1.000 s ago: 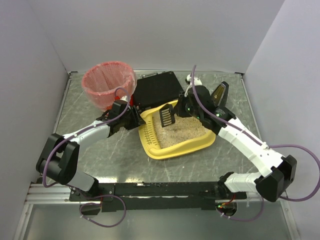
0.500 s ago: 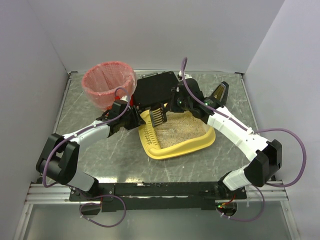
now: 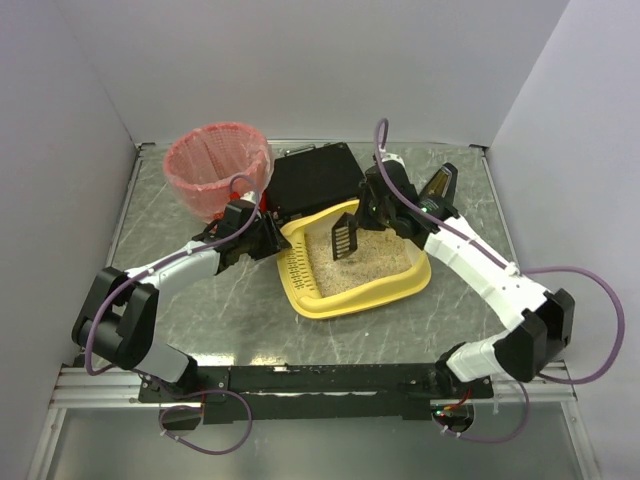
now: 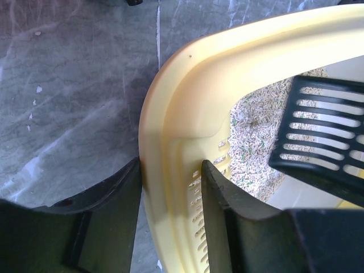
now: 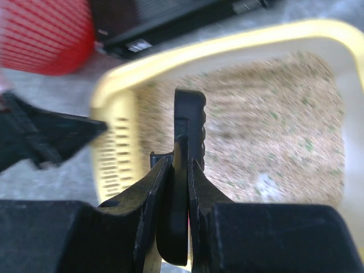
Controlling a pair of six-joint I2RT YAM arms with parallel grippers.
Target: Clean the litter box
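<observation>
Returning over the litter [image 3: 368,255], the scoop [image 3: 345,237] — pinched by the right gripper [image 5: 181,168] — seems set for another pass; the left gripper [image 4: 170,176] clamps the litter box [image 3: 360,297] rim.

Between the left gripper's [image 4: 170,168] fingers [image 4: 122,193], the litter box [image 4: 170,102] is smooth, glossy yellow plastic; its litter [image 4: 253,136] looks grainy. The scoop [image 4: 318,176] is matt black plastic. The table [image 4: 68,85] is marbled, faintly shiny.

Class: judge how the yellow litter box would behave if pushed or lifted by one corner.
Probably stiff: the litter box keeps its moulded shape where the left gripper clamps its rim. Likely bottom-heavy, since litter covers its floor, so a push should slide it rather than tip it. On the smooth table it may slide readily.
</observation>
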